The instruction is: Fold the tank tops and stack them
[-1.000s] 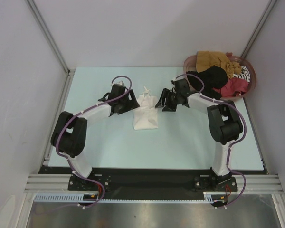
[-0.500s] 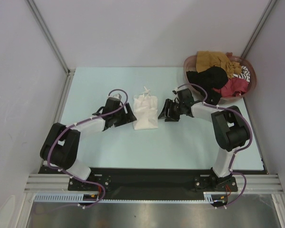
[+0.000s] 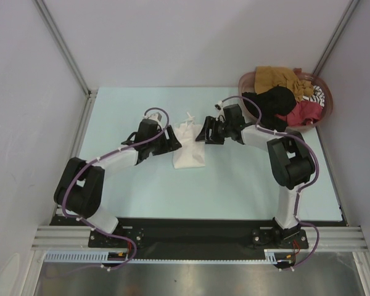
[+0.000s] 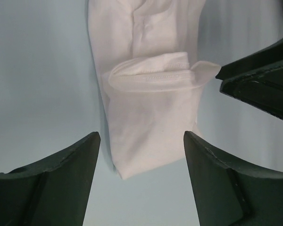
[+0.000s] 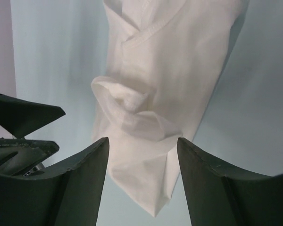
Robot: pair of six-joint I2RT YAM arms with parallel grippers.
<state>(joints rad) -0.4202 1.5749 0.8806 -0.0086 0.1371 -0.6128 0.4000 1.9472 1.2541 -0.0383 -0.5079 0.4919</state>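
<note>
The white tank top (image 3: 189, 149) lies partly folded mid-tabletop (image 3: 246, 185), its long axis running from the far edge toward the near edge. The left gripper (image 3: 174, 143) flanks its left side and the right gripper (image 3: 201, 133) its right (nearer the far end). Both are released, grasping nothing. Neither looks clearly closer.
</note>
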